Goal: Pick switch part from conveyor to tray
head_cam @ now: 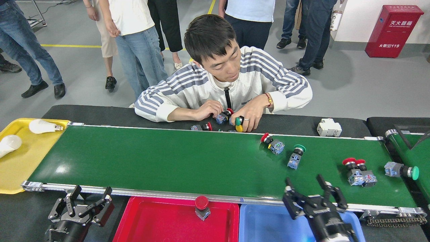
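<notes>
The right pincer (pixel 311 191) hangs spread and empty over the near edge of the green conveyor (pixel 168 161); the left pincer (pixel 88 199) is spread too. A red-capped switch (pixel 202 207) stands in the red tray (pixel 151 222)

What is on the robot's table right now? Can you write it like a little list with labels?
conveyor: green, holds loose switch parts on its right half
red-capped switch part: standing in the red tray
blue tray: beside the red tray
yellow tray: holds white bulbs
right end effector: open, empty, over the conveyor's near edge
left end effector: open, empty, below the conveyor's near edge
person's hand: holding switch parts beyond the belt
</notes>
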